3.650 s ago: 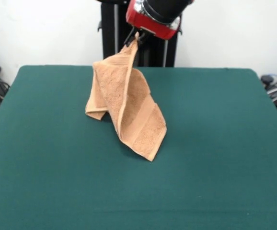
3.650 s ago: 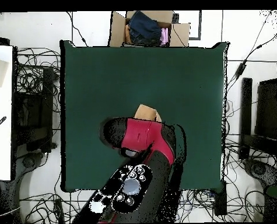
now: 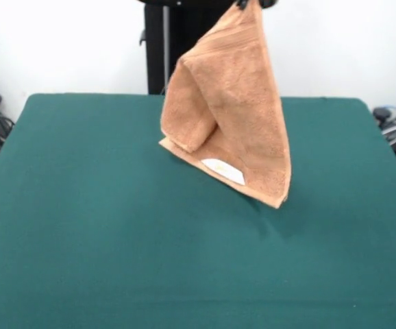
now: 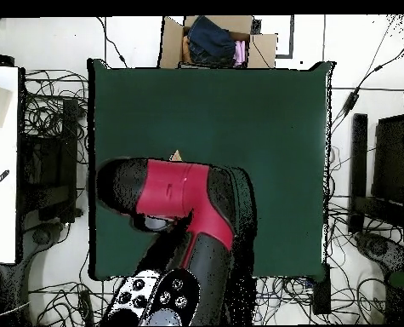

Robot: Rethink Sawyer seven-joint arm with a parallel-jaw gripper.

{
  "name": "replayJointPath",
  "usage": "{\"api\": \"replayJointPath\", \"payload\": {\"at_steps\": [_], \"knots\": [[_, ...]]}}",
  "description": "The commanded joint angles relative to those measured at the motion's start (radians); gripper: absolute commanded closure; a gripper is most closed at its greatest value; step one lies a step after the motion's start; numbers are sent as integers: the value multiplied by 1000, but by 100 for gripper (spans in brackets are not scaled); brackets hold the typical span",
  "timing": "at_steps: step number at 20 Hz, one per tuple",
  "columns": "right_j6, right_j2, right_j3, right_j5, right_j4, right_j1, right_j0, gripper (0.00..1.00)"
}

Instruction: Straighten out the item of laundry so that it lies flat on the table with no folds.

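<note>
My end effector [image 3: 255, 3] is barely in the front view, just dark tips at the very top edge, pinched closed on one corner of the towel [image 3: 232, 110]. From overhead you can't see it at all because my own arm [image 4: 184, 200] covers it, with only a tiny tan tip of towel poking out past the arm.

The towel hangs from that corner as a long triangle over the middle of the table [image 3: 81, 226]. Its left side is folded over on itself into a thick flap, and the lower edge with the white label [image 3: 223, 171] slopes down to a low corner on the right. That corner looks like it's touching or just above the table, I can't really tell which.

Stuff I think could go wrong from here:
- If I just let go, it probably drops in a heap with that flap still doubled under.
- If I lower straight down, the hanging part likely stacks on itself, making more folds.
- I've only got a single corner, so a quick drag might slip it out of the pinch.
- Dragging toward the folded side could roll the flap tighter instead of opening it.
</note>
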Motion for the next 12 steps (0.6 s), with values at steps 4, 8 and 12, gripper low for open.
{"api": "replayJointPath", "payload": {"at_steps": [4, 8, 12], "knots": [[219, 56, 42, 91, 18, 6, 49, 100], [231, 52, 42, 88, 22, 12, 59, 100], [242, 49, 47, 84, 26, 14, 70, 100]]}}
